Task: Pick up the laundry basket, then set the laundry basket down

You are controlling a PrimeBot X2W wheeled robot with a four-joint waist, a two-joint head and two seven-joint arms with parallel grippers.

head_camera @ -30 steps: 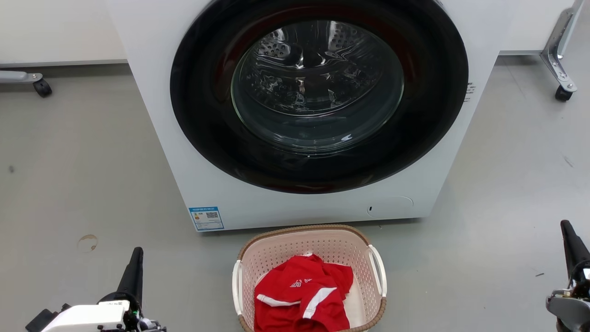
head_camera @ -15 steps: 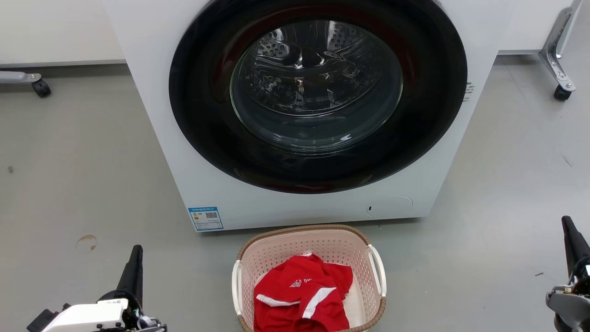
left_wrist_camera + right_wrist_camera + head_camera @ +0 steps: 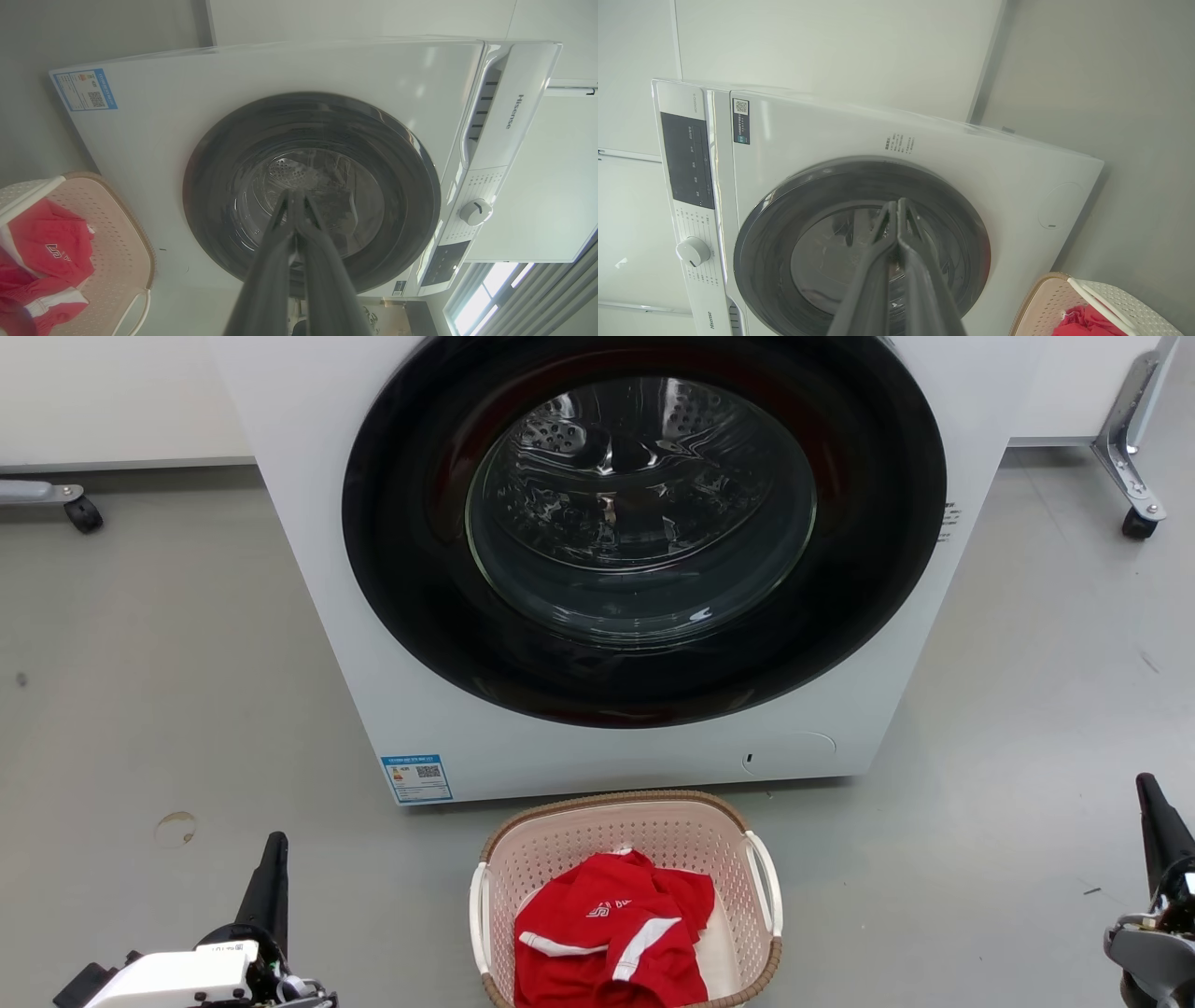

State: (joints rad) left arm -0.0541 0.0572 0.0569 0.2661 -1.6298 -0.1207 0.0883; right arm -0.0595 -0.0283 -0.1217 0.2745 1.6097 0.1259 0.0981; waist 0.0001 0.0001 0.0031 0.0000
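Observation:
The laundry basket point(image 3: 560, 840), pale pink with a brown rim and white side handles, stands on the floor just before the washing machine, low in the middle of the head view. A red garment point(image 3: 607, 943) lies in it. The basket's rim also shows at the lower left of the left wrist view point(image 3: 135, 233) and at the lower right of the right wrist view point(image 3: 1036, 298). My left gripper point(image 3: 275, 847) is shut and empty, well left of the basket. Far to the basket's right, my right gripper point(image 3: 1145, 786) is shut and empty too. Both point toward the machine.
The white washing machine point(image 3: 373, 663) with its round dark door point(image 3: 644, 523) rises right behind the basket. Caster legs stand at the far left point(image 3: 84, 513) and far right point(image 3: 1139, 523). Grey floor point(image 3: 140, 709) stretches on both sides of the basket.
The right gripper has not moved. The basket, the garment and the left gripper have stayed put.

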